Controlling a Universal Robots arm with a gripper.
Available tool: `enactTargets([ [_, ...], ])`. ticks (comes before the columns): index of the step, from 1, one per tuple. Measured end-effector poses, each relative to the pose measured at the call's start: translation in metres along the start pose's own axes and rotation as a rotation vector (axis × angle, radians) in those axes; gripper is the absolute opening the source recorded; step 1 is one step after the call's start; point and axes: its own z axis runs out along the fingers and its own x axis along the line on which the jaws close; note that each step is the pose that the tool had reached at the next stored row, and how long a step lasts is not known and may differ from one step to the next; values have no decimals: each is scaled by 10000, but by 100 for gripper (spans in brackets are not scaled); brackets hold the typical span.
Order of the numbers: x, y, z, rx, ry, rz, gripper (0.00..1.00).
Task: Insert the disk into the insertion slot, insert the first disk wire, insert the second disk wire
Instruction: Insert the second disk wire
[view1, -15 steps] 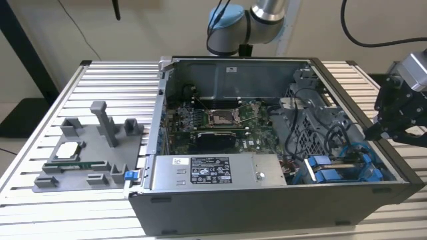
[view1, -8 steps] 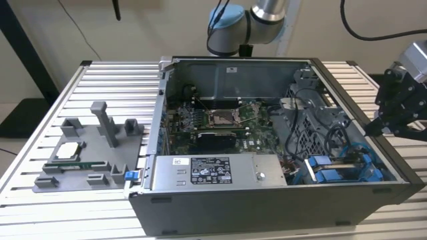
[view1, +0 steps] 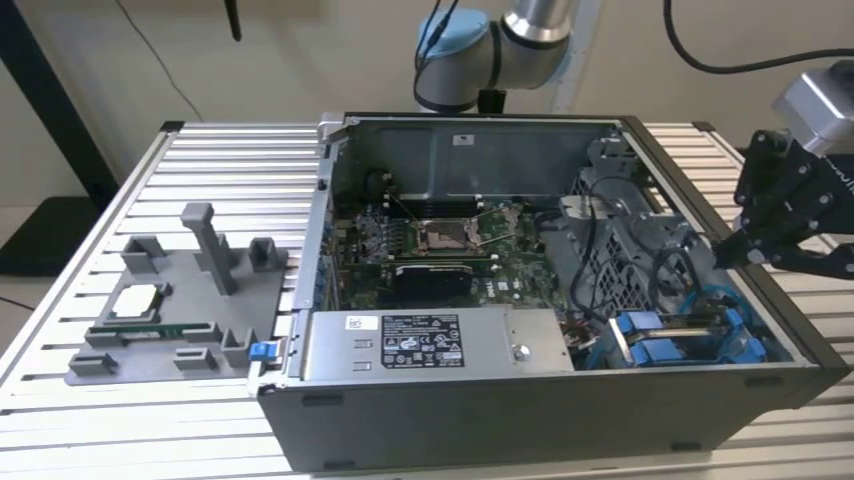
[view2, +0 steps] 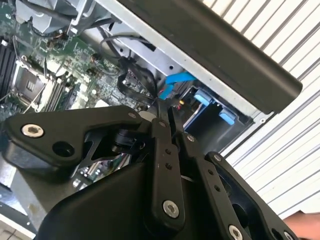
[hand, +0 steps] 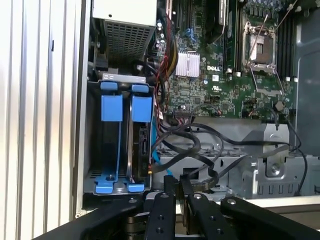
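Two blue carriers sit side by side in the drive bay (hand: 120, 145) at the lower left of the first wrist view, the disk (hand: 137, 145) in one of them. Just beside, at bottom centre, the claw (hand: 179, 186) hangs over black cables (hand: 200, 145), fingers pressed together.

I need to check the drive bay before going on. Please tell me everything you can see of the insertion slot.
The insertion slot is a narrow grey sheet-metal bay in a corner of the open computer case, beside the case wall. It holds two upright compartments side by side, each with bright blue plastic tabs at both ends. Thin wires run along its inner side. In the exterior view it sits at the case's near right corner. The black pincer hovers near one end, not touching it.
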Motion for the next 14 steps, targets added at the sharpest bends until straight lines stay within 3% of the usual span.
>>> enactTargets([
  [6,-4,176,1,26,52,-3,0],
  [10,1,287,6,31,134,1,0],
  [12,4,334,8,30,263,10,0],
  [14,4,370,11,27,498,25,0],
])
